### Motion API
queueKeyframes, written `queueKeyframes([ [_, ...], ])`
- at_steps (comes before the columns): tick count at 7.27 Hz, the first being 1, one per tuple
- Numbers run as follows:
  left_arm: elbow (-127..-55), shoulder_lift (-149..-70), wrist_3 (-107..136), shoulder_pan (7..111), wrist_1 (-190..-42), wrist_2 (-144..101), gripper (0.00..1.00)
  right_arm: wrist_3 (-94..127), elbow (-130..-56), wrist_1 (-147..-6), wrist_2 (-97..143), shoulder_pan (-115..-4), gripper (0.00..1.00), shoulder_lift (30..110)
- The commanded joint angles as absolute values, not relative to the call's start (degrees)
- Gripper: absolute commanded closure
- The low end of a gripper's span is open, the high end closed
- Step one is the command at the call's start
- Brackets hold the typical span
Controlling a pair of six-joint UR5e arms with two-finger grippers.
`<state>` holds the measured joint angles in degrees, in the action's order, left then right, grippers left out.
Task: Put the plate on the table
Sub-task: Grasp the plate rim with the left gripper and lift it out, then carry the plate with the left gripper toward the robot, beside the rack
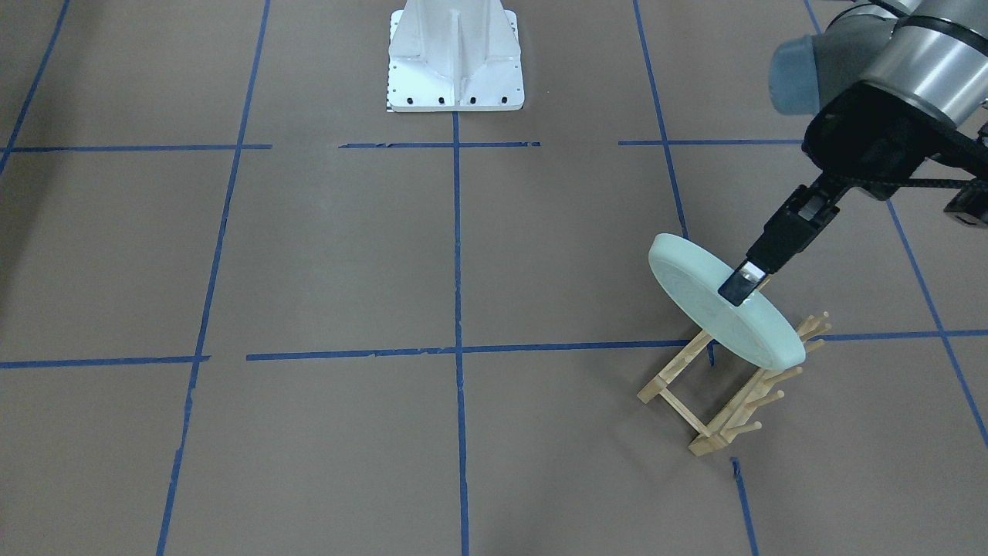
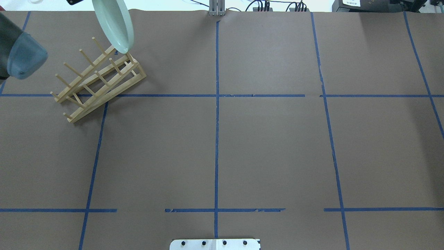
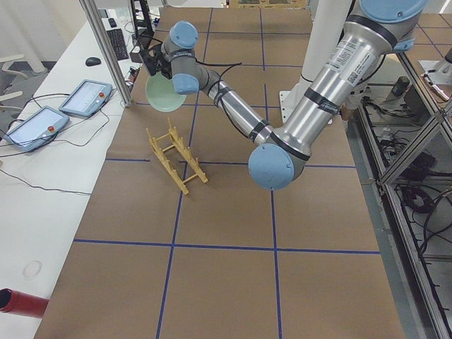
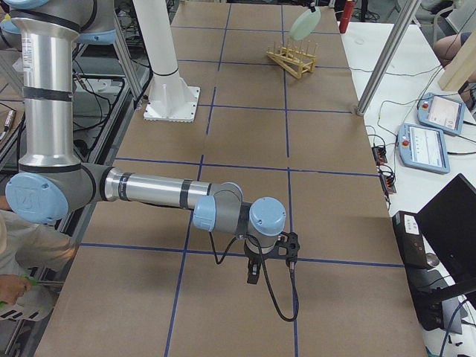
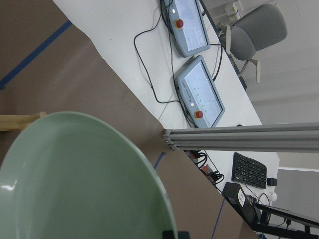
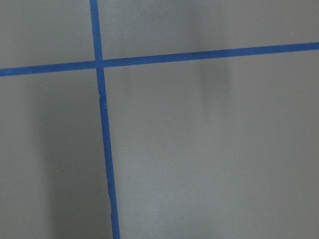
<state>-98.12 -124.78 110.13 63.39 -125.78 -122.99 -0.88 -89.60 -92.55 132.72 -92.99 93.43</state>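
Left pincer [image 1: 742, 284], clenched on the plate [image 1: 760, 332] rim, holds it above the wooden peg rack [image 1: 718, 394], so we risk snagging pegs.

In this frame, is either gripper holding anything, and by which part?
The left gripper pinches the round, pale mint-green glossy plate at its upper rim. The right gripper holds nothing.
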Motion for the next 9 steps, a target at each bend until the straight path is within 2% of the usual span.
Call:
queueKeyframes([
  [1, -98.52, -130.49, 105.51, 54.8, -108.19, -121.83, 1.0, -0.88, -89.65, -92.55, 132.71, -92.99, 0.0, 93.43],
  [3, -98.44, -138.21, 96.29, 45.3, -82.66, -115.07, 1.0, -0.88, -89.65, -92.55, 132.71, -92.99, 0.0, 93.43],
  [5, -94.25, -139.65, 94.49, 34.43, -68.45, -106.15, 1.0, -0.88, -89.65, -92.55, 132.71, -92.99, 0.0, 93.43],
  [6, -90.83, -140.88, 90.13, 31.32, -64.03, -104.0, 1.0, -0.88, -89.65, -92.55, 132.71, -92.99, 0.0, 93.43],
  [9, -86.49, -140.45, 81.07, 28.04, -64.33, -100.74, 1.0, -0.88, -89.65, -92.55, 132.71, -92.99, 0.0, 93.43],
])
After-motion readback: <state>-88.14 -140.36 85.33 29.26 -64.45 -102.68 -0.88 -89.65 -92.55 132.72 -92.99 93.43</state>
